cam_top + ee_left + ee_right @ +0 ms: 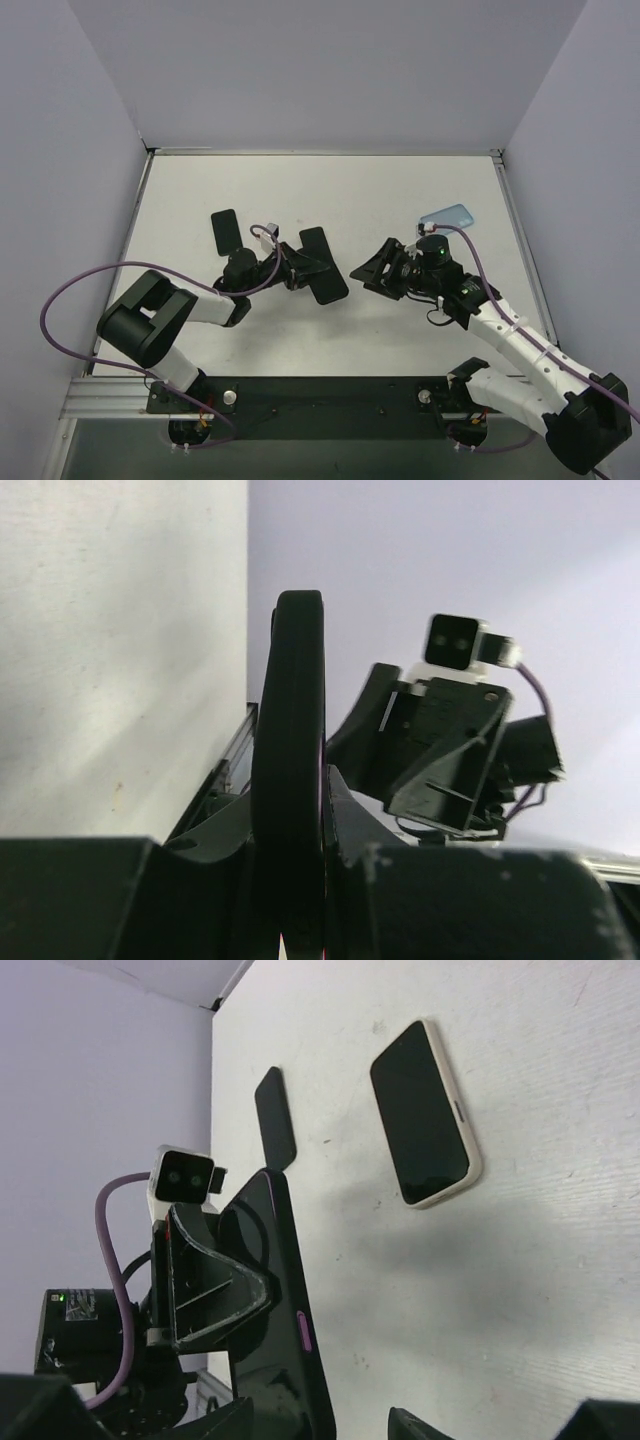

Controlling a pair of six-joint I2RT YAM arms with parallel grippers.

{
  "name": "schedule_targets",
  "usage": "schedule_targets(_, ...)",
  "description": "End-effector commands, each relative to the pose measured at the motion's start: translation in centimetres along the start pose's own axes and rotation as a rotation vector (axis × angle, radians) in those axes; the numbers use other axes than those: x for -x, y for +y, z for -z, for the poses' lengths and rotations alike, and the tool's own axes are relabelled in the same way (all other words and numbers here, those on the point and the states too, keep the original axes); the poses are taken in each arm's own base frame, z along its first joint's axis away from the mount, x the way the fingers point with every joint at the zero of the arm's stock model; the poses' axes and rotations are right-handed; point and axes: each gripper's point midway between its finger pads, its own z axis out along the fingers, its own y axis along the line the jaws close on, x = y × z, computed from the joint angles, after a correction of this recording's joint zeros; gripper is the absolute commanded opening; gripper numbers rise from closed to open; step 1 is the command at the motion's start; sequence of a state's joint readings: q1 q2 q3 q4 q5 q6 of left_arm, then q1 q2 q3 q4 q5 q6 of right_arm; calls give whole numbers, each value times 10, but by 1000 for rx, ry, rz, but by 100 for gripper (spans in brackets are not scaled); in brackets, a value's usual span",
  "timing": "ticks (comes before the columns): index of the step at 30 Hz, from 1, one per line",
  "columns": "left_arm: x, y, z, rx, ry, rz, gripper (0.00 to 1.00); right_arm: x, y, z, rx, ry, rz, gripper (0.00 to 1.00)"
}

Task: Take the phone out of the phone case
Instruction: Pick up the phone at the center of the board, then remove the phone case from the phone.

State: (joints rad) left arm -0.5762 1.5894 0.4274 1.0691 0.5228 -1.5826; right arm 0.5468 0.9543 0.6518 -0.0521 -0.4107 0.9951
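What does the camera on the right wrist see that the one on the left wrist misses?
Only the right wrist view: a pale-rimmed phone lying flat, screen up, on the table, and a separate small black flat piece. Only the left wrist view: the right gripper, seen from the front with its jaws open. Both: the black phone, clamped on edge in the left gripper.

The raised phone case blocks the centre; a flat black item and a light-rimmed phone flank the open far worktop.
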Motion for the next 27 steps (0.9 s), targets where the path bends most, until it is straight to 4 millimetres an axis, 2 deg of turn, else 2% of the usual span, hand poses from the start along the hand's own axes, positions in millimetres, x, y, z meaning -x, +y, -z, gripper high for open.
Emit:
schedule_targets(1, 2, -74, 1, -259, -4, -77, 0, -8, 30, 3, 176, 71, -110, 48)
schedule_targets(2, 2, -76, 1, -265, -4, -75, 0, -6, 37, 3, 223, 62, -111, 46)
schedule_targets(4, 2, -80, 2, -276, -10, -78, 0, -11, 36, 0, 256, 95, -185, 43)
schedule_targets(5, 2, -81, 3, -280, -12, -79, 0, -8, 45, 1, 311, 83, -189, 41)
schedule_targets(8, 1, -83, 6, -286, -19, -78, 0, -9, 47, -2, 342, 91, -228, 37)
schedule_targets(13, 1, -85, 9, -293, -30, -80, 0, -12, 46, -1, 342, 106, -220, 31)
schedule_targets(18, 1, -88, 9, -306, -22, -81, 0, -14, 46, -3, 357, 118, -246, 18)
schedule_targets(24, -2, -93, 5, -321, 7, -75, 0, -10, 51, -8, 362, 114, -240, 19)
schedule_targets(27, -2, -95, 5, -333, 9, -71, 0, -4, 52, -11, 359, 92, -254, 9)
